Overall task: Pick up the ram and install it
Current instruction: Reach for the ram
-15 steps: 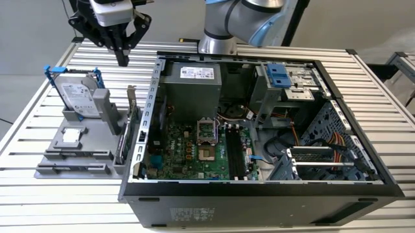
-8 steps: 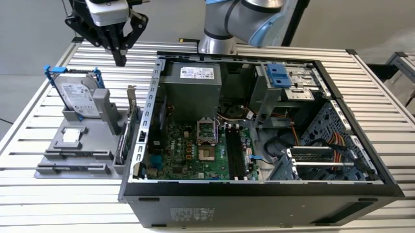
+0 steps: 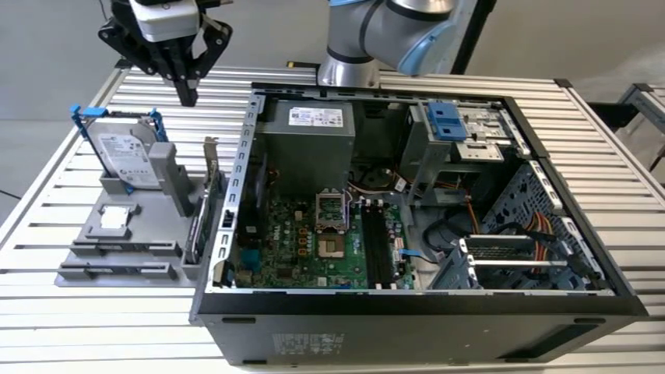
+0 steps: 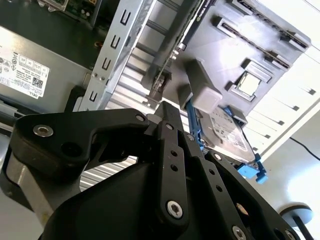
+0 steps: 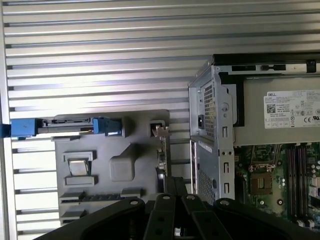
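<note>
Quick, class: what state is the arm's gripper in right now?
Gripper: closed, fingertips together, nothing visibly held.

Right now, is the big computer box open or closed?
Open. The computer case has no cover on its upward side, so the green motherboard inside shows in the exterior view.

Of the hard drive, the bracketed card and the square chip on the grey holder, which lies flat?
The square silver-topped chip, flat in its recess; the blue-railed hard drive and the bracketed card both stand on edge.
</note>
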### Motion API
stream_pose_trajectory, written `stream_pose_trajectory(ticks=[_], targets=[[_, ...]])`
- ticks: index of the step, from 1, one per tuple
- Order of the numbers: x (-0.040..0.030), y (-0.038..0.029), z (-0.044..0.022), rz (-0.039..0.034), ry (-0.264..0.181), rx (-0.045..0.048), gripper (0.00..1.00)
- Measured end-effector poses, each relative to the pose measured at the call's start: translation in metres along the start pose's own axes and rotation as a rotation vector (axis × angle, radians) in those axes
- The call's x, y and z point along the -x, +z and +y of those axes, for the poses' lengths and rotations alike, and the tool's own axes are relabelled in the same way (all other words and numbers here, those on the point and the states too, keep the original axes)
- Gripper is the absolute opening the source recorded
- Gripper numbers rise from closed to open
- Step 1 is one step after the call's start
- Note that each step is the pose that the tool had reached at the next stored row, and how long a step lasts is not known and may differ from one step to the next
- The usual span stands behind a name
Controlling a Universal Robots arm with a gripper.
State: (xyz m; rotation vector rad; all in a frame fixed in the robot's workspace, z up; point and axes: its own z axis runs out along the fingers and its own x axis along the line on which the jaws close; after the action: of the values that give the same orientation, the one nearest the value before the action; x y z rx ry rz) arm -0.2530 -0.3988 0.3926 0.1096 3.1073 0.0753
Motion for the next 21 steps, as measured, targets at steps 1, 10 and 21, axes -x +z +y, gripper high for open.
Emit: stream_pose_trajectory(ticks=[1, 10, 21], targets=[[-0.0008, 0.0, -0.0001, 0.0, 0.0, 0.0, 0.0], [-0.0072, -0.0003, -0.0005, 0.0, 0.0, 0.0, 0.0], [-0.0139, -0.0005, -0.001, 0.0, 0.0, 0.0001, 0.0]])
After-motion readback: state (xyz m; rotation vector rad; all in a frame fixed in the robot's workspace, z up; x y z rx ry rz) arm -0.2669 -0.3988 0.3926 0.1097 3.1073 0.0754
